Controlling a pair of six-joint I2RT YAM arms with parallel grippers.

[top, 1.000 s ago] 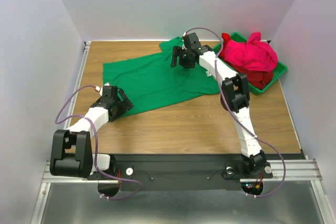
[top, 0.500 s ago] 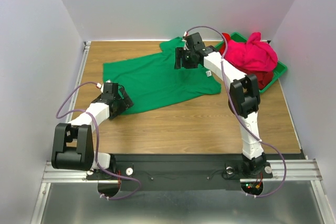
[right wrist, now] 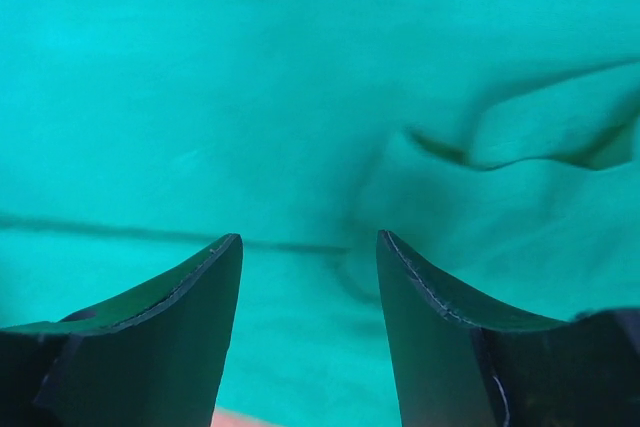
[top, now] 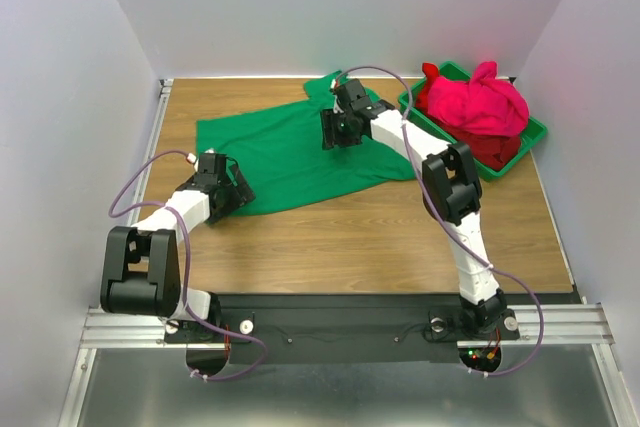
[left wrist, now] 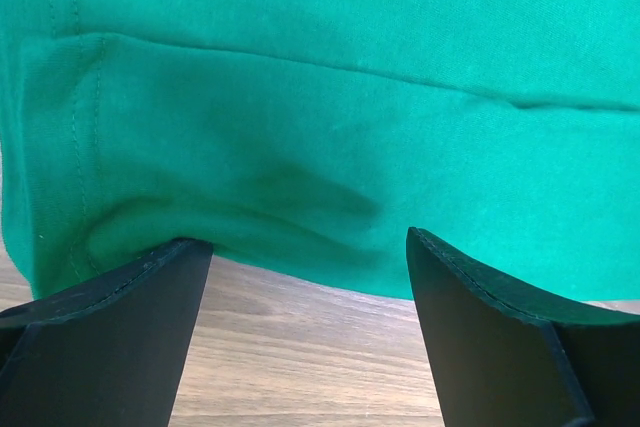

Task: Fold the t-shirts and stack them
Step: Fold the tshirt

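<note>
The green shirt (top: 290, 152) is showing matt cloth with stitched hems. The table (top: 360, 237) is showing smooth wood grain, the bin (top: 520, 152) plastic.

Green t-shirt (top: 270, 157) spread on table (top: 350, 237); right gripper (top: 333, 135) over it, jaws unclear.

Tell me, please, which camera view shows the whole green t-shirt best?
The top external view. There the green t-shirt lies spread on the table, with nearly its whole outline visible. The left wrist view shows only a stretch of its hem beside bare wood; the right wrist view shows only close, slightly blurred folds of cloth.
</note>
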